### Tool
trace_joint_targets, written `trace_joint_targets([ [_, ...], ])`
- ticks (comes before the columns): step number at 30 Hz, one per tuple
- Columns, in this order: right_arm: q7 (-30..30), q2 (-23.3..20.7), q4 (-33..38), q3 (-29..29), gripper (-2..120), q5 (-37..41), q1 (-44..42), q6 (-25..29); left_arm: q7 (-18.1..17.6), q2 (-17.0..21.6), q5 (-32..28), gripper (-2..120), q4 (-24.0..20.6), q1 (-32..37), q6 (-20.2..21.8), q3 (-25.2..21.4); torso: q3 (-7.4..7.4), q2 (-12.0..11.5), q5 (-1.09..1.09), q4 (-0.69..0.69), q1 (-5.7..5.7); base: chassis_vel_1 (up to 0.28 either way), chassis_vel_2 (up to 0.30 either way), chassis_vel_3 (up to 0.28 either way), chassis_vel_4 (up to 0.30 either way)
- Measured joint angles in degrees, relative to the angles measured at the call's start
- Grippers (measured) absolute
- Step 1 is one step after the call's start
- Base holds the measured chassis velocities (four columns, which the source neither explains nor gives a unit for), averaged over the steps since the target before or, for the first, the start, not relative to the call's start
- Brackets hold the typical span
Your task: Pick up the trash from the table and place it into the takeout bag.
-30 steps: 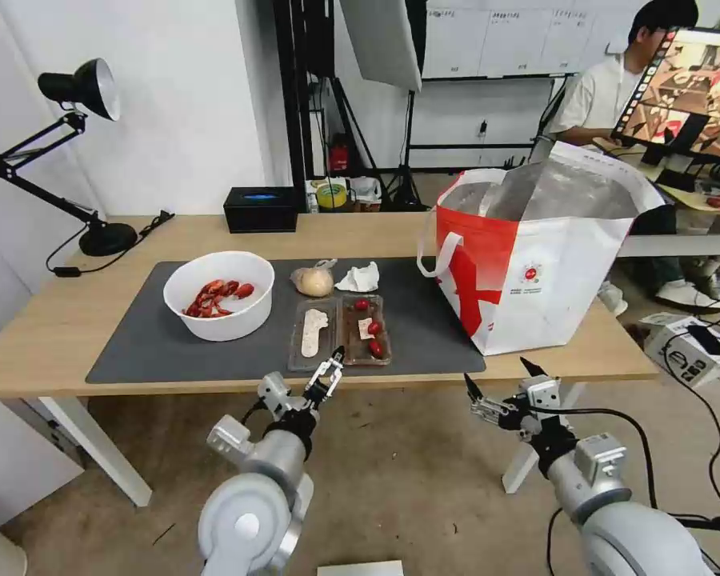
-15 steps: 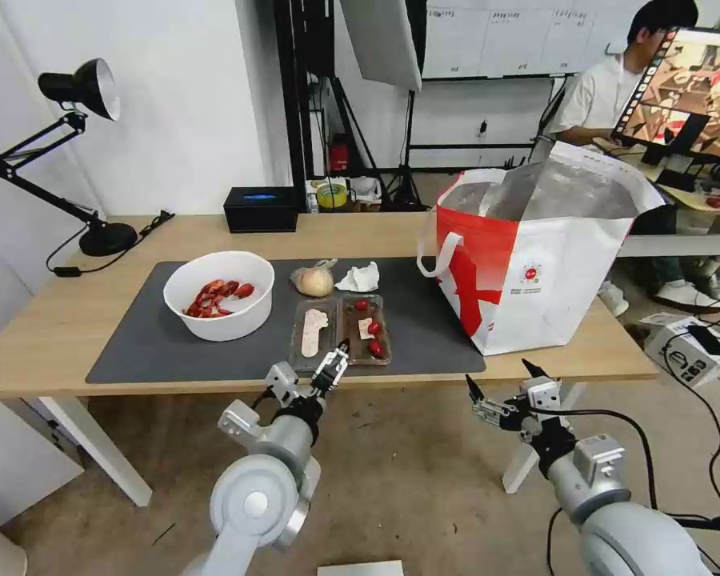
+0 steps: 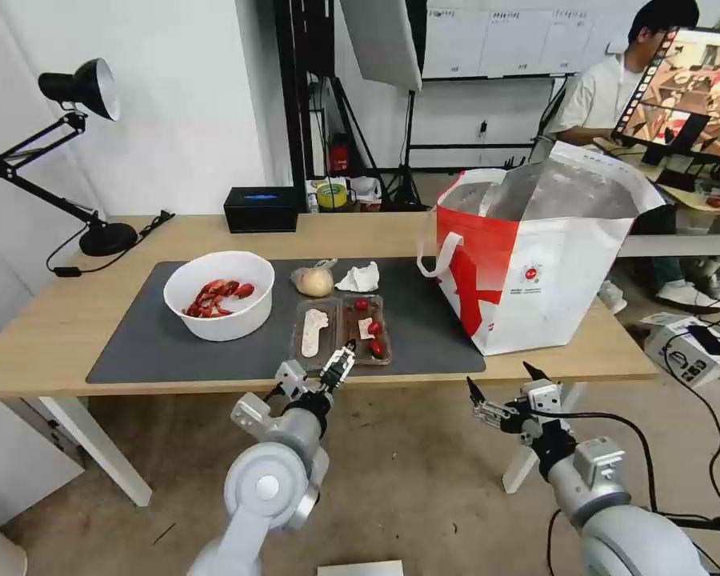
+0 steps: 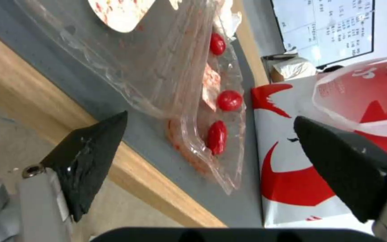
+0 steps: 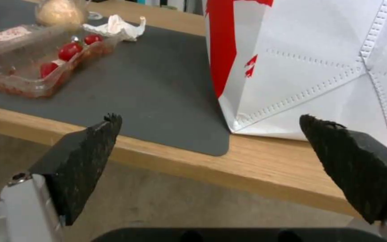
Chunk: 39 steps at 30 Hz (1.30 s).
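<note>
- Desk lamp, black and jointed (image 3: 72, 144), stands at the far left of the long light-wood desk (image 3: 56, 320), well clear of the work.
- White round bowl with red shellfish scraps (image 3: 218, 294) sits untouched on the dark grey mat (image 3: 152, 344).
- Clear bag around a beige lump (image 3: 314, 280) and crumpled white tissue (image 3: 359, 278) lie just behind the clear two-part plastic tray with red bits (image 3: 340, 330).
- Left gripper (image 3: 340, 364) has edged forward over the last second, at the tray's near rim; its jaws stand wide apart and hold nothing, and the wrist view frames the tray (image 4: 180, 101) between them. The tray looks to be the first pick.
- Large boxy red-and-white takeout bag with silver foil lining (image 3: 536, 264) stands open-mouthed at the mat's right end, nothing seen dropped in.
- Right gripper (image 3: 500, 388) hangs below the desk edge near the bag, jaws spread, empty, unmoved.
</note>
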Motion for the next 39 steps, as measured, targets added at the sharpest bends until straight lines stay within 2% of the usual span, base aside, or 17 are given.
trace_joint_targets([
  [16, 0.1, 0.3, -0.3, -0.3, 100, -0.7, -0.2, 0.0, 0.1, -0.1, -0.5, 100, 2.3, -2.1, -1.9, -0.6, 0.00, 0.0, 0.00, 0.00, 0.00, 0.000, 0.000, 0.000, 0.000],
  [20, 0.1, 0.5, -0.5, -0.5, 100, -1.0, -0.1, 0.0, 2.3, -0.1, -1.1, 100, 1.7, -2.0, -2.9, -1.0, 0.00, 0.0, 0.00, 0.00, 0.00, 0.000, 0.000, 0.000, 0.000],
  [22, 0.1, 1.0, -0.5, -0.6, 100, -1.1, -0.3, 0.0, 5.7, -0.1, -2.6, 100, 0.7, -1.9, -3.7, -1.6, 0.00, 0.0, 0.00, 0.00, 0.00, 0.000, 0.000, 0.000, 0.000],
  [25, 0.1, 1.4, -0.5, -0.6, 100, -1.2, -0.3, 0.0, 7.4, -0.1, -3.3, 100, -0.1, -1.8, -4.0, -2.0, 0.00, 0.0, 0.00, 0.00, 0.00, 0.000, 0.000, 0.000, 0.000],
  [29, 0.1, 1.6, -0.6, -0.6, 100, -1.4, -0.5, 0.0, 8.7, 0.0, -3.7, 100, -0.5, -1.6, -4.2, -2.2, 0.00, 0.0, 0.00, 0.00, 0.00, 0.000, 0.000, 0.000, 0.000],
  [39, 0.1, 2.0, -0.5, -0.5, 100, -1.9, -1.1, 0.0, 9.5, 0.2, -3.4, 100, -0.4, -2.0, -4.0, -1.6, 0.00, 0.0, 0.00, 0.00, 0.00, 0.000, 0.000, 0.000, 0.000],
])
